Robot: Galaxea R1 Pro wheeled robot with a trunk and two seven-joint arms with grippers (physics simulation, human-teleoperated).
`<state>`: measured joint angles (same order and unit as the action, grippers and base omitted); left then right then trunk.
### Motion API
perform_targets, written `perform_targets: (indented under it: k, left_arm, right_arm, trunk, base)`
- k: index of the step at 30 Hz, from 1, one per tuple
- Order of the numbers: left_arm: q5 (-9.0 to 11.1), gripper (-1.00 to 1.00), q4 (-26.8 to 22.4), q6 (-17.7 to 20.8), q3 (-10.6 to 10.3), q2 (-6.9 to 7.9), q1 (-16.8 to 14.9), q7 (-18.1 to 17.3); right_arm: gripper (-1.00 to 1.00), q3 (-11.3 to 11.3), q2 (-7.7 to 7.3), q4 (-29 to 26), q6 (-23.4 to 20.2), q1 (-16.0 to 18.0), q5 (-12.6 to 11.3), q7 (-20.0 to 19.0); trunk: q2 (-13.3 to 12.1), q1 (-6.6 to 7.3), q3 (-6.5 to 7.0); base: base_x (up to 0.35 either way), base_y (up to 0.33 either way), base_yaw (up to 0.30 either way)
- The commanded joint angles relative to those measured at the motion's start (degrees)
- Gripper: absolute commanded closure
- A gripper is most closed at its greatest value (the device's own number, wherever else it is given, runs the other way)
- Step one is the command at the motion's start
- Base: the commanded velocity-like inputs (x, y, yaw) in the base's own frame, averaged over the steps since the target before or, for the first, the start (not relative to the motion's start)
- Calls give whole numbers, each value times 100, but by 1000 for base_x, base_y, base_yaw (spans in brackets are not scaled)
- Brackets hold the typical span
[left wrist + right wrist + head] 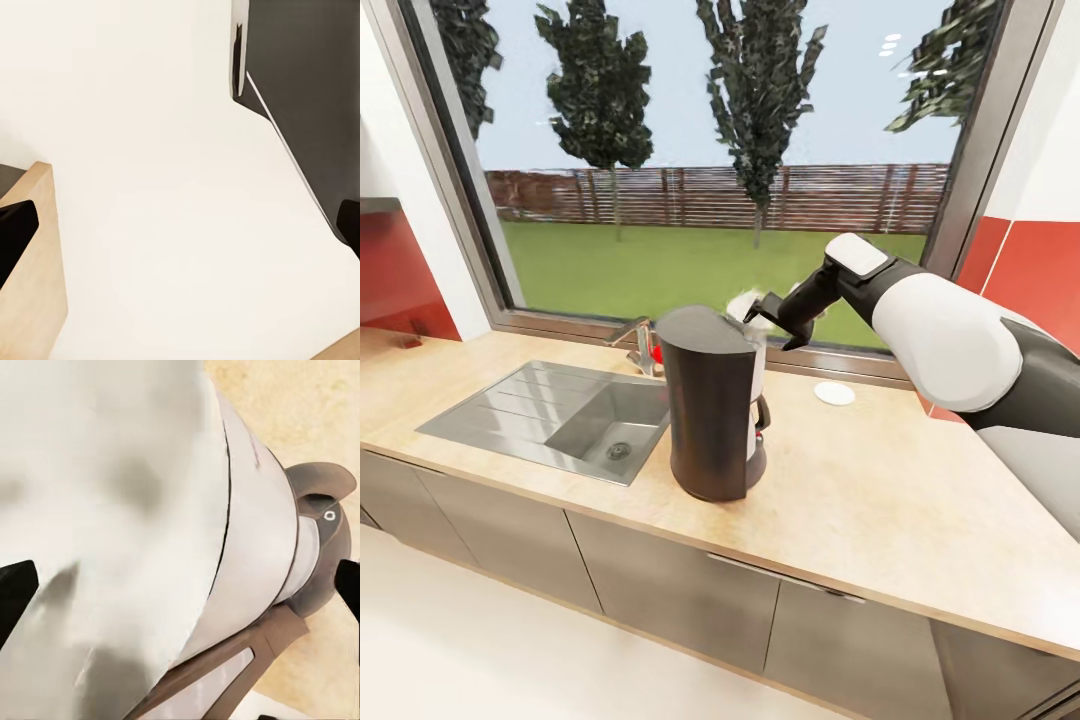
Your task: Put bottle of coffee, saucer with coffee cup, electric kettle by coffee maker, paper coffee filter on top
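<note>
the bench [880, 490], a long pale wood-look worktop over grey cabinet fronts, runs below a wide window, with a steel sink [560, 415] let into it toward its left end. the coffee maker [712, 405] stands near the bench's front edge, just beside the sink's right rim, dark and tall with a rounded lid. the robot's right arm [950, 335] reaches in from the right, over the back of the bench, toward the machine's top. the saucer [834, 393] lies flat near the bench's back edge, apart from the machine, with no cup on it.

the right pincer [765, 315] hangs at the rear of the machine's lid, open around the paper coffee filter [742, 303], a pale, blurred shape at its tips. in the right wrist view the filter [112, 525] spreads across the frame over the machine's curved top, with a dark fingertip [15, 592] at one edge and another at the opposite edge. the left pincer's fingertips [16, 232] sit at the edges of the left wrist view over pale floor; whether they are apart or together cannot be told.

the step in hand looks to be setting the filter on the machine. to do it well, the arm should grip the cone, bring it over the middle of the lid, lower it until it rests flat, and only then let go, since light paper on a rounded top may slide off.
</note>
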<state>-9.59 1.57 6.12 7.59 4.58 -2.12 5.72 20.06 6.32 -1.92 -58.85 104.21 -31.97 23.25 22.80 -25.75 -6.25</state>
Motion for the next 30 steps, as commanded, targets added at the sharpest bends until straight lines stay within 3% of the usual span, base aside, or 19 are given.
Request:
perform_targets:
  k: [1,15,22,30]
  left_arm:
    - [-60,-100,10,4,49,2,-8,17]
    - [-60,-100,10,3,50,8,-8,16]
    - [-60,-100,10,3,50,32,-8,16]
    - [-60,-100,10,3,50,33,-8,9]
  right_arm:
    - [-100,49,2,-10,-12,3,-11,57]
    - [-100,67,6,-38,-12,3,-27,57]
    - [-100,75,11,-846,-12,3,-30,57]
    - [-100,77,18,-941,-12,3,-38,48]
  trunk:
    - [12,-3,-12]
    - [12,-3,-12]
    - [12,-3,-12]
    - [12,-3,-12]
  base:
    - [0,0,0]
    - [0,0,0]
    - [0,0,0]
    - [0,0,0]
